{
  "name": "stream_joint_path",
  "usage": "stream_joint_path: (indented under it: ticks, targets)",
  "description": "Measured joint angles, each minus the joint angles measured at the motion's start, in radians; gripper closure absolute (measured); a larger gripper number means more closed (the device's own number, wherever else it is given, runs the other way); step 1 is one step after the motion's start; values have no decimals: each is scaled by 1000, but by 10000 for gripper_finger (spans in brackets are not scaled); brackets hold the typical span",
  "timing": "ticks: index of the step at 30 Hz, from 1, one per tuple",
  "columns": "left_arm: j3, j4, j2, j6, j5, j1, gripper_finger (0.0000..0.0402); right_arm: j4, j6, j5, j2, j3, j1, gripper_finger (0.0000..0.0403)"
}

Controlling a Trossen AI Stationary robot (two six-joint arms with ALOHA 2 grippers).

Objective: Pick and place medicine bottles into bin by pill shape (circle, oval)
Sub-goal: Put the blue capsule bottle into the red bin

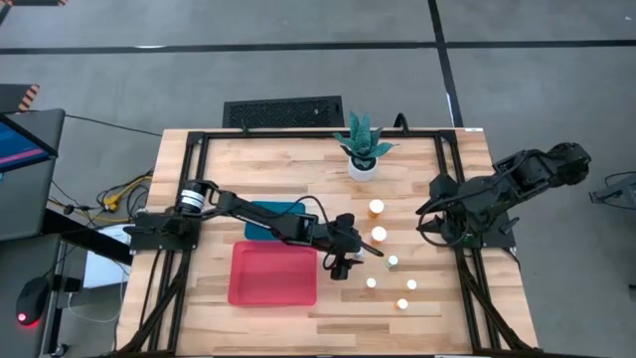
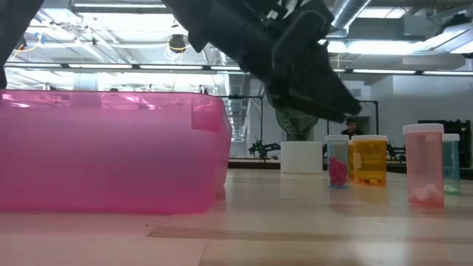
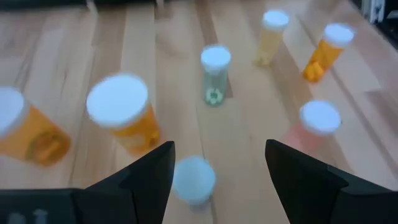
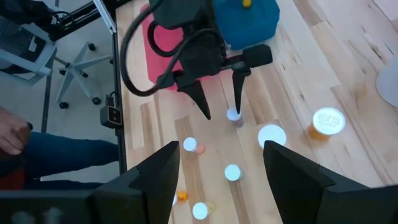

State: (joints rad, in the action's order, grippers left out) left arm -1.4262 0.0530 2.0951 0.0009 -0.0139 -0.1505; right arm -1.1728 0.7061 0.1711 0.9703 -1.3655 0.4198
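Several small medicine bottles with white caps stand upright on the wooden table right of centre, among them an amber one (image 1: 379, 235), a greenish one (image 1: 393, 262) and a pink one (image 2: 423, 164). My left gripper (image 3: 219, 148) is open and slants down over a pale-capped bottle (image 3: 194, 179). That bottle stands between the fingers, closer to one of them. From the right wrist view the same bottle (image 4: 234, 116) is at the tip of one left finger (image 4: 238, 93). My right gripper (image 4: 221, 149) hangs open, raised over the table's right side.
A pink bin (image 1: 273, 273) lies just left of my left gripper, a blue bin (image 1: 270, 217) beyond it under the left arm. A potted plant (image 1: 363, 151) stands at the far edge. Bare wood lies near the front edge. A person's hand and legs (image 4: 15, 140) are beside the table.
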Motion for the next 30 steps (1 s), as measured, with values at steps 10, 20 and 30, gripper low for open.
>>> stream_joint_path:
  ticks: [10, 20, 30]
  targets:
    - [1, -8, 36, 13, -27, 3, 159, 0, -7, -1, 0, 0, 0, 163]
    - [1, -12, 36, 29, -34, 7, 191, -1, -8, -4, 0, 0, 0, 163]
    - [1, -9, 36, 29, -49, 8, 264, -1, -8, -5, 0, 0, 0, 163]
